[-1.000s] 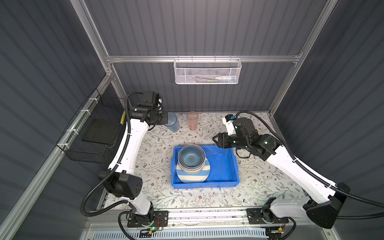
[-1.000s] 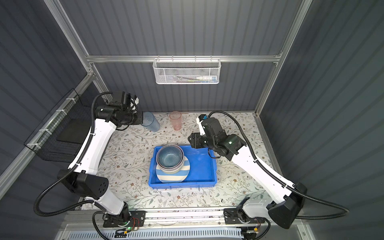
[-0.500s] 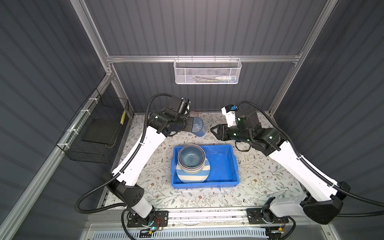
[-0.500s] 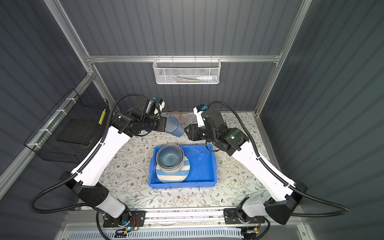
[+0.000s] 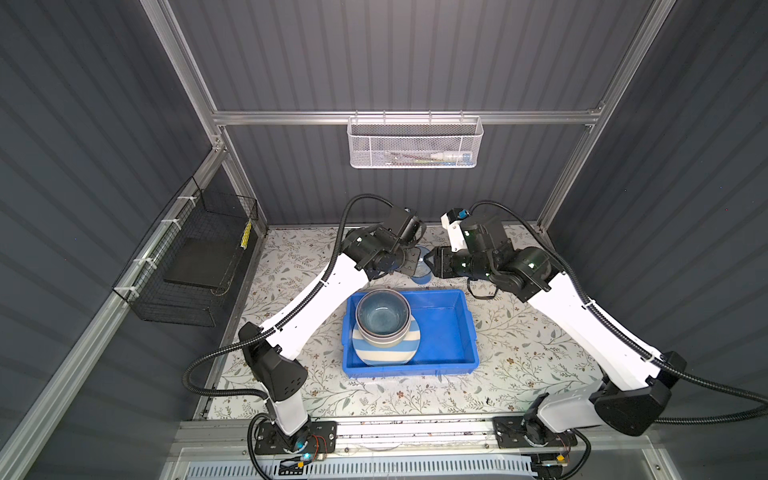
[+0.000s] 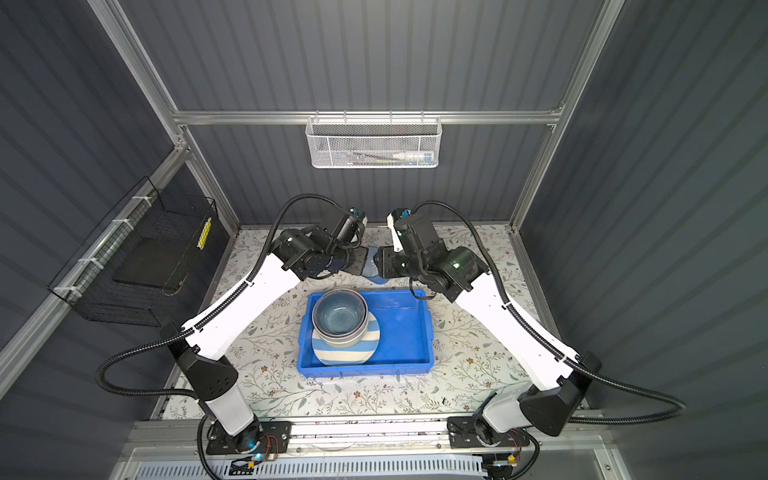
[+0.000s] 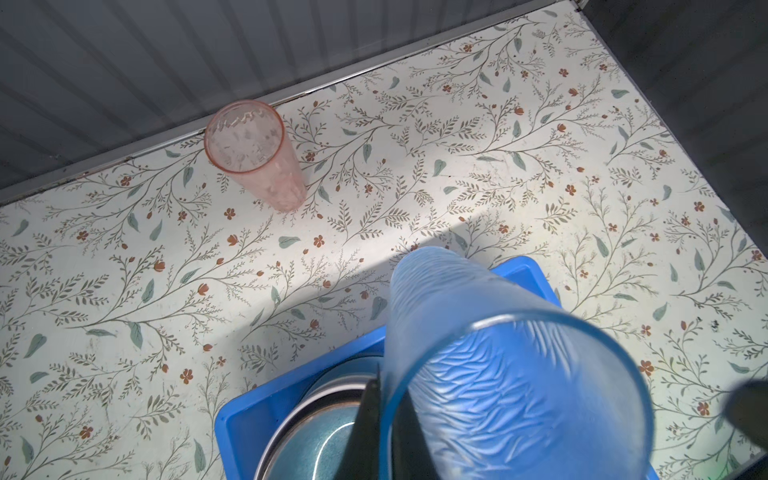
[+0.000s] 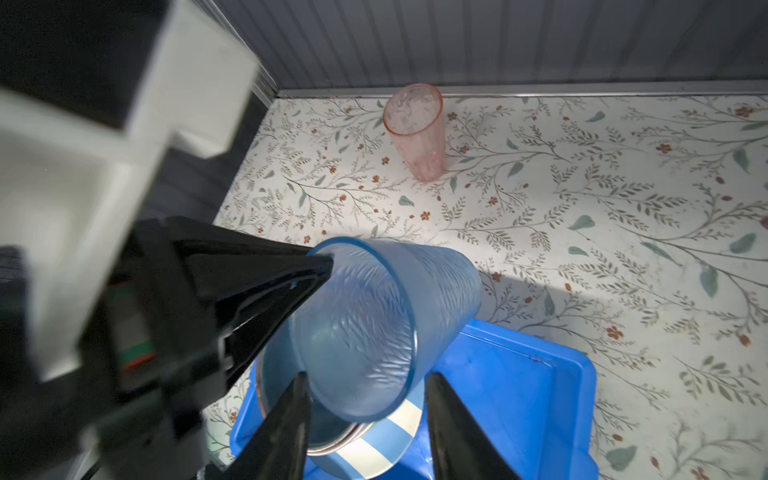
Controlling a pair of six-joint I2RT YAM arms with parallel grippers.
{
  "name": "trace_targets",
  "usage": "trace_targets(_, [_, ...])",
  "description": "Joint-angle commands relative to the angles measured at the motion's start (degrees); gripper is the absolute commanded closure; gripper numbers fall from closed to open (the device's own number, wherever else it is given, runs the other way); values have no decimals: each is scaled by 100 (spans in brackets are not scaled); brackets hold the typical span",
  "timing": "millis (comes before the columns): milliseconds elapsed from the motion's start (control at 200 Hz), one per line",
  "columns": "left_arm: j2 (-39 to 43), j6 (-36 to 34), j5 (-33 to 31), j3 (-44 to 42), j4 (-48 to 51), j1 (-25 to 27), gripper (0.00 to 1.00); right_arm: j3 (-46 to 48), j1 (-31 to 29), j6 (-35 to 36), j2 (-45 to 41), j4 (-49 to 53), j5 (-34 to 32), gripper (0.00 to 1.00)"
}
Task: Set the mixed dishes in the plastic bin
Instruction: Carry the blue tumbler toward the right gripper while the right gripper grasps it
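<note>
Here, left fingers (image 8: pixel 249 270) clamp the tilted blue tumbler (image 8: pixel 374 316), mouth toward the spread right fingers (image 8: pixel 453 415).

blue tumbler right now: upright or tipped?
Tipped: the blue tumbler, rim pinched in the left gripper, hangs nearly sideways, open mouth facing the right wrist camera.

In both top views the left arm (image 5: pixel 376 249) and right arm (image 5: pixel 478 257) leave you only a sliver of the blue tumbler (image 5: pixel 422 275), and the left arm hides the pink tumbler (image 7: pixel 253 153). The white mesh basket's (image 5: pixel 415 143) contents are too small to name. The stacked bowls (image 5: pixel 384 318) cover most of the striped plate (image 5: pixel 386 353).
</note>
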State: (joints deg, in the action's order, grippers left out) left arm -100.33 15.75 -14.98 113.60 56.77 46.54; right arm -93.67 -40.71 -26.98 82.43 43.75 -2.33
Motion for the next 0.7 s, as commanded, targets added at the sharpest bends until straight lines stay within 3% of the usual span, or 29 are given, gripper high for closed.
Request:
trace_targets(0, [-8, 82, -202, 294, -219, 112, 100, -73, -25, -9, 79, 351, -471, 56])
trace_targets(195, [-4, 61, -255, 273, -266, 187, 100, 39, -22, -39, 130, 421, -784, 61])
trace_targets(300, [5, 51, -259, 222, -286, 222, 100, 85, -7, -77, 202, 474, -882, 73])
trace_targets(605, [190, 18, -120, -156, -420, 254, 100, 86, 28, -253, 394, 629, -956, 86])
trace_targets(695, [229, 7, -58, -219, -484, 267, 100, 86, 28, -271, 405, 639, -938, 93])
